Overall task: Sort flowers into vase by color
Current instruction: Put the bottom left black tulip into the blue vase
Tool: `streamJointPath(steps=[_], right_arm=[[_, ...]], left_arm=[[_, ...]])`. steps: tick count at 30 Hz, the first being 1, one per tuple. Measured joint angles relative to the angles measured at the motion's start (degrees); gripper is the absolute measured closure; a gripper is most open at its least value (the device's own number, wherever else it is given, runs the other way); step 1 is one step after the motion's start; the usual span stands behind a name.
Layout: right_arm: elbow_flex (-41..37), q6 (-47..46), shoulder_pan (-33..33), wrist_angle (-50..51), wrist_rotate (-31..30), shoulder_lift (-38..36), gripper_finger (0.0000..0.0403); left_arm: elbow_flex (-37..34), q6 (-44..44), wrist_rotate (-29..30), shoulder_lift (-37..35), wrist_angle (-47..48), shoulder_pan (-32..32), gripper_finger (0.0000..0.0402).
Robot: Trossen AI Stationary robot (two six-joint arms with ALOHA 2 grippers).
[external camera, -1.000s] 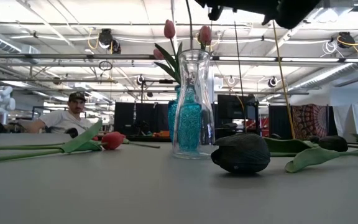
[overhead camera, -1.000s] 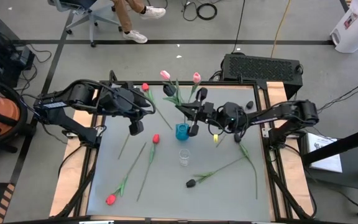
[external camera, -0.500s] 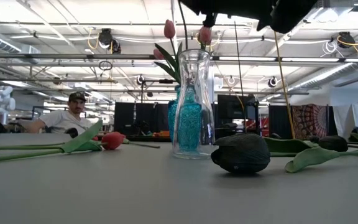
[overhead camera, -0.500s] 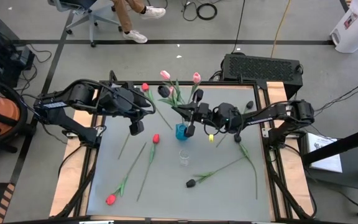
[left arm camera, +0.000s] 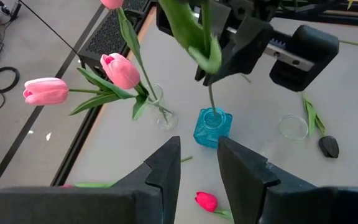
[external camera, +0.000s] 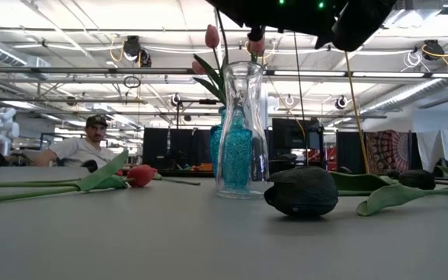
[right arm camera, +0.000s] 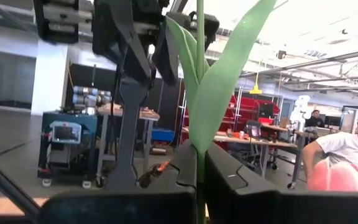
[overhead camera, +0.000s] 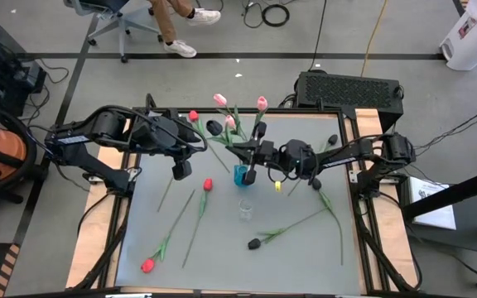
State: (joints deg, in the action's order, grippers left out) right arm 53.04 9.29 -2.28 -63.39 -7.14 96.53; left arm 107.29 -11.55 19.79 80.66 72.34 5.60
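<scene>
Your right gripper (overhead camera: 252, 162) is pinched tight on a flower (overhead camera: 215, 127) whose stem tip already dips into the blue vase (overhead camera: 242, 175). Keep the stem straight up and go down slowly (the neck looks narrow), then let go. Your left gripper (overhead camera: 180, 170) waits nearby, slightly open, holding nothing.

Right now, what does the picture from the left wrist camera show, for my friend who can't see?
The right gripper holds a green-stemmed flower upright, its stem end in the blue vase. Pink tulips lean from a clear vase beside it.
</scene>
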Motion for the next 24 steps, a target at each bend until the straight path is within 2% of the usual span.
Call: streamJointPath(steps=[24], right_arm=[[0.0,-1.2,0.0,7.1,-0.2,0.0,0.0400]], left_arm=[[0.0,0.0,0.0,0.0,-0.4,0.0,0.0288]])
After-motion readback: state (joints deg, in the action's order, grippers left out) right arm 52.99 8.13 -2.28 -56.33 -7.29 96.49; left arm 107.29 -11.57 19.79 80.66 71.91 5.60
